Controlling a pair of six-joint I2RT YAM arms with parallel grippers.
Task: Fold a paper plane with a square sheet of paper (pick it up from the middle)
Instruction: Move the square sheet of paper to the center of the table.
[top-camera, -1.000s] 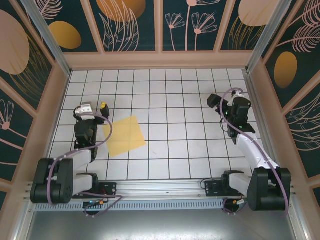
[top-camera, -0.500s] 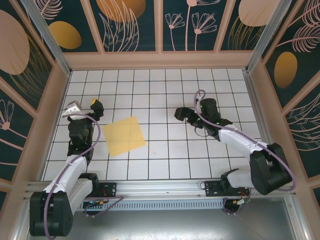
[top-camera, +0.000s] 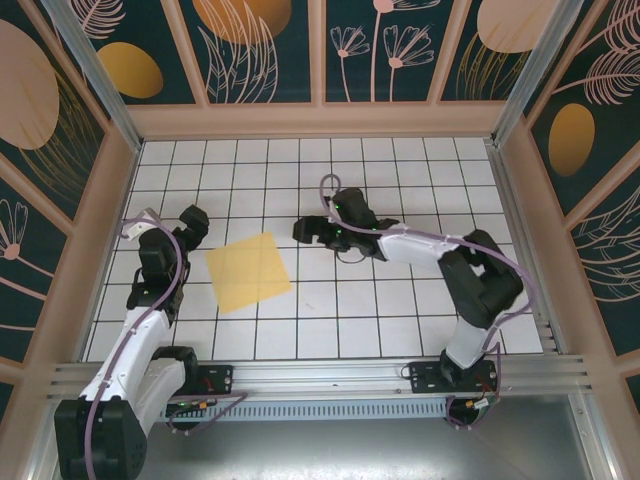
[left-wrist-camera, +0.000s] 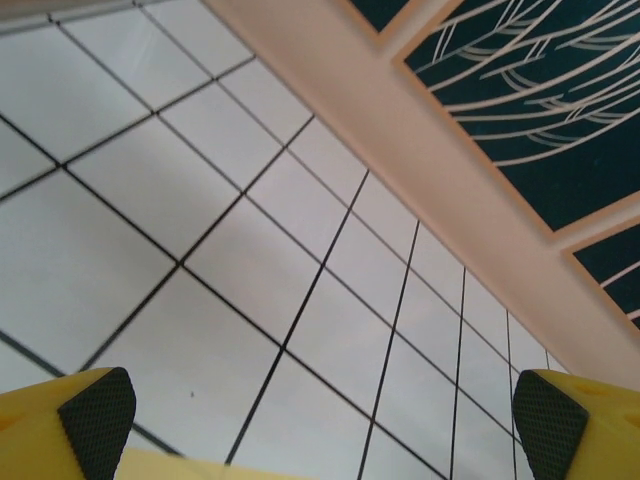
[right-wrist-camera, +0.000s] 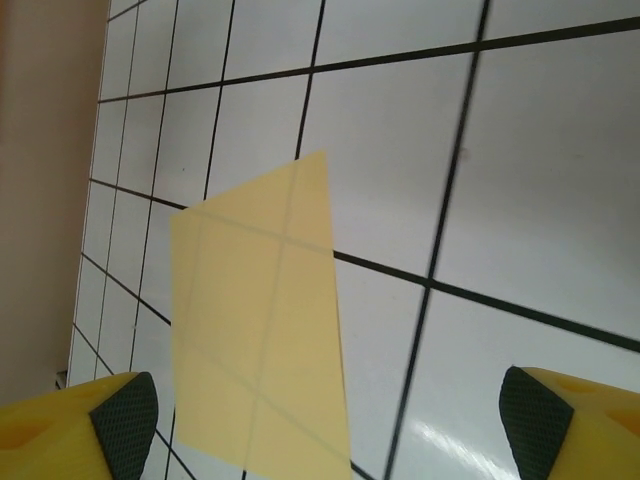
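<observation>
Table (top-camera: 400, 320): white tiles with black grid lines, fenced in by pale walls. It looks hard and smooth, so I'd guess it gives a fingertip very little to get under.

Square sheet of paper (top-camera: 248, 271): left of centre in the overhead view, lying flat and unfolded, turned a little off the grid. In the right wrist view (right-wrist-camera: 262, 330) it fills the lower left, and the tile lines show faintly through it.

How it will handle: to my eye very thin, nearly weightless and limp. It should crease at the slightest pinch and will probably skate on the tiles if nudged sideways.

Where to take hold: the middle, as the task says. I'd press down there and pinch up a small ridge, since the edges lie tight to the table.

Right gripper (top-camera: 305, 232): just right of the sheet's upper corner in the overhead view, clear of the paper. Its fingers are spread wide (right-wrist-camera: 328, 420) with nothing between them.

Left gripper (top-camera: 190, 222): near the sheet's upper left, not touching it. Its jaws are fully parted (left-wrist-camera: 320, 412) and empty.
</observation>
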